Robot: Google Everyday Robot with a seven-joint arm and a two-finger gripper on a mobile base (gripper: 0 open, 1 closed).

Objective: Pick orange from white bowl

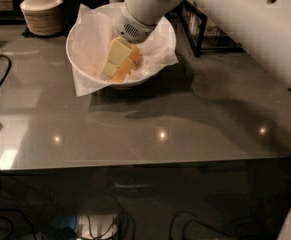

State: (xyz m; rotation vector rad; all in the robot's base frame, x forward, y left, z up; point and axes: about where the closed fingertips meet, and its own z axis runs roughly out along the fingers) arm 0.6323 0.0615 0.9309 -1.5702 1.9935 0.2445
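Nearby, cream bowl stack [41, 20]; gripper [116, 70] inside white bowl [74, 64].

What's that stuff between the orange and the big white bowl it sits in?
Crinkled white paper lines the white bowl under the orange, as the camera view shows. The gripper reaches down into the bowl at the orange.

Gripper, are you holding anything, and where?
Cannot tell. The gripper is down in the white bowl, right at the orange, but a hold doesn't show.
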